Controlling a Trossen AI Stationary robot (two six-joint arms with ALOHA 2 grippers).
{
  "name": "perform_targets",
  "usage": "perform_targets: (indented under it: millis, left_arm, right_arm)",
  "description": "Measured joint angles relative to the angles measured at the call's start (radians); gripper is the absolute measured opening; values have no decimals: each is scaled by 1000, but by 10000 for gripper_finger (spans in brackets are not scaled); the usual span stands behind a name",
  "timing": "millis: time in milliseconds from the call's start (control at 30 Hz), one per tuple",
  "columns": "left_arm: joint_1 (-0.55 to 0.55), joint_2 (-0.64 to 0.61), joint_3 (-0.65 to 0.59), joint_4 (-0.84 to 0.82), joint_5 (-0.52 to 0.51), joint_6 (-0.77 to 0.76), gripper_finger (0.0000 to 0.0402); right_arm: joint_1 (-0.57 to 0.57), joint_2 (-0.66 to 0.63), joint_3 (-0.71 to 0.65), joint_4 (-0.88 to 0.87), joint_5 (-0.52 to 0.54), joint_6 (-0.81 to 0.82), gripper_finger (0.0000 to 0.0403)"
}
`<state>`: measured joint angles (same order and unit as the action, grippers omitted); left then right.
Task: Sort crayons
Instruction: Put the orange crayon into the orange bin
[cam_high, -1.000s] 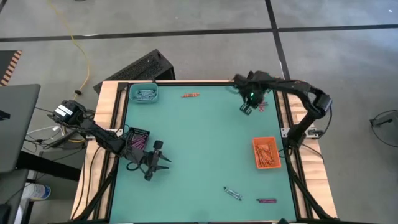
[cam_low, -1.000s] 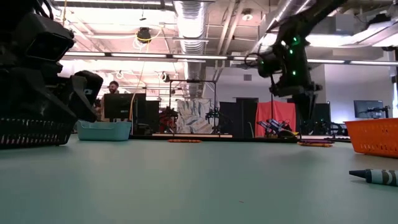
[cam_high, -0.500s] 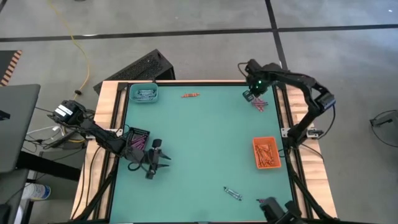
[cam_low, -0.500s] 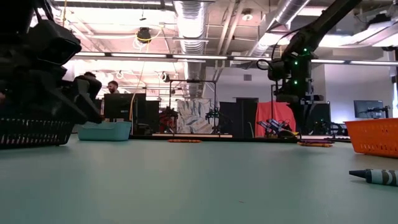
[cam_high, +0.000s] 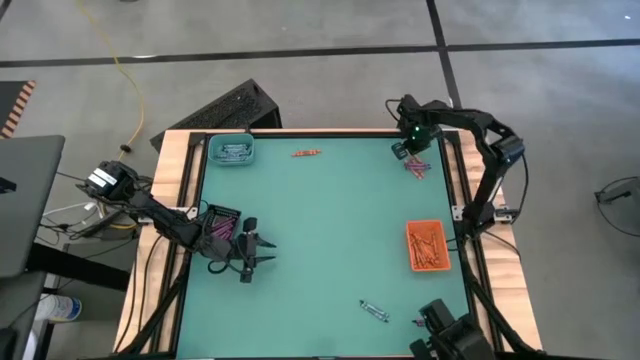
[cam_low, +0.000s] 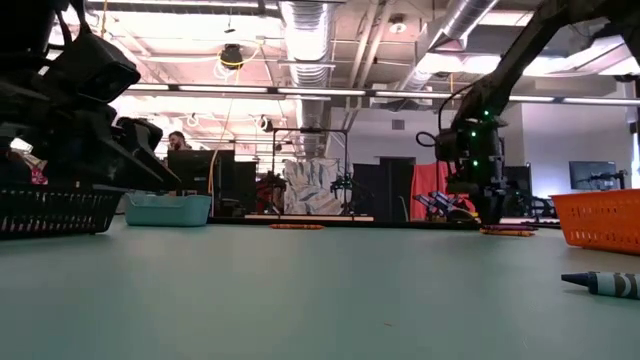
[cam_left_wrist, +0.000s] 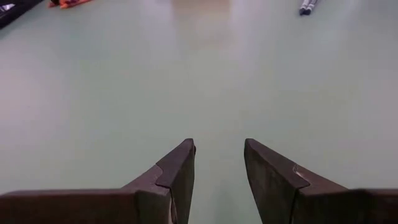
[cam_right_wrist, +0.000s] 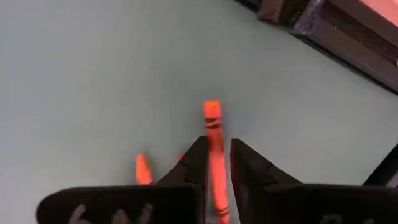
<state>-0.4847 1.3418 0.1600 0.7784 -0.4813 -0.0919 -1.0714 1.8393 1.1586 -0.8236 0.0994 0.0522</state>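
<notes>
**Right gripper down on an orange crayon at the far right corner**

Right gripper (cam_high: 408, 152) sits low at the far right corner of the green table (cam_high: 330, 230), over a small cluster of crayons (cam_high: 417, 167). In the right wrist view the two fingers (cam_right_wrist: 194, 163) are nearly together with an orange crayon (cam_right_wrist: 214, 134) between them; the stick runs out past the fingertips. Whether it is lifted off the table or lying on it, cannot tell. A second orange crayon tip (cam_right_wrist: 142, 169) lies just beside the left-hand finger in that view.

Left gripper (cam_high: 262, 246) is near the left edge of the table, just beside the black tray (cam_high: 221, 222). Its fingers (cam_left_wrist: 177, 171) stand moderately apart with only bare table between them; nothing held.

Crayon positions, high view:
- orange crayon pair (cam_high: 306, 153) near the far edge, between the teal tray (cam_high: 231, 151) and the right gripper
- blue-grey crayon (cam_high: 375, 311) near the front edge, right of centre; also seen in the low view (cam_low: 601, 283)
- orange crayons in the orange tray (cam_high: 427, 246) at the right edge
- pinkish-purple sticks in the black tray
- pale sticks in the teal tray at the far left corner

A dark object (cam_high: 452, 335) juts in at the front right corner of the table; cannot tell what it is.
</notes>
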Motion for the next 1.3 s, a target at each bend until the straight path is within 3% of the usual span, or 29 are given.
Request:
perform_targets:
  millis: [500, 700, 833, 1300]
  left_arm:
    - [0, 0, 0, -1, 1, -17, 129]
    - [0, 0, 0, -4, 6, -36, 129]
    - [0, 0, 0, -4, 6, -37, 129]
    - [0, 0, 0, -5, 7, -52, 129]
  right_arm:
    - [-22, 79, 36, 14, -13, -2, 61]
    - [-22, 93, 36, 14, -16, -31, 29]
    - [-10, 97, 48, -3, -2, -60, 5]
    - [94, 109, 168, -91, 78, -141, 1]
